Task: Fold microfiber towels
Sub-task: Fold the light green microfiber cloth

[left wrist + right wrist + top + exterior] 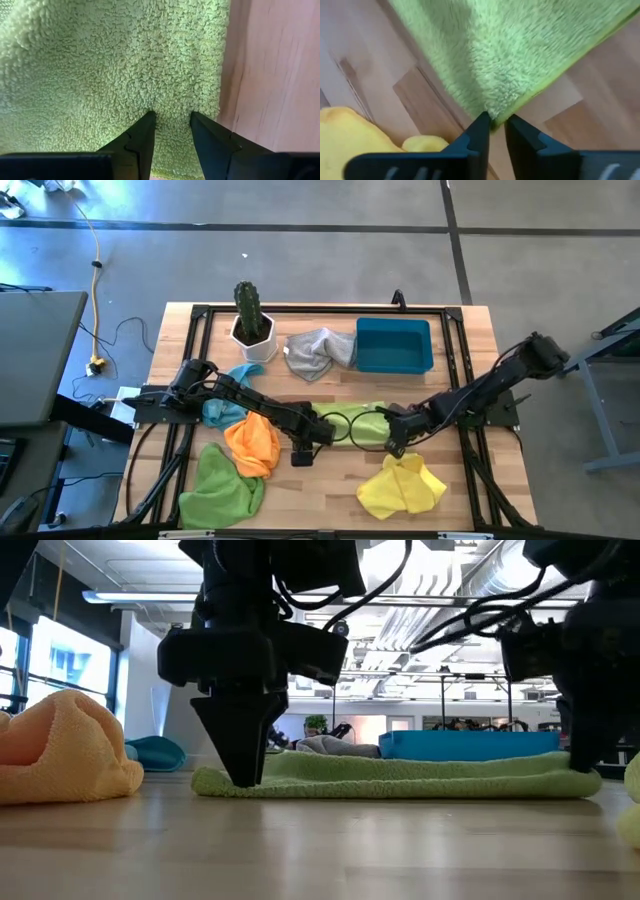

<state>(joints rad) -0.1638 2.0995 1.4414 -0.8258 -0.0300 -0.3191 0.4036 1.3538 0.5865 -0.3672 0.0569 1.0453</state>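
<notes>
Right gripper [493, 131] nips green towel [510, 60] edge, jaws slightly parted; left gripper [172, 131] open, tips pressing same towel. Your risk: corner slips from right, fold skews.

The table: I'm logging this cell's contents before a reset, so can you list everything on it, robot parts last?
Lime green towels: two; one flat at table centre between the grippers, one crumpled at the front left.
Orange towel: one, crumpled, left of centre.
Yellow towel: one, front right.
Light blue towel: one, left, partly under the left arm.
Grey towel: one, back, beside the bin.
Bin: one, blue, back right.
Cactus: one, green in a white pot, back left.
Left gripper: open, tips on the centre towel's left edge.
Right gripper: at that towel's right corner.
</notes>
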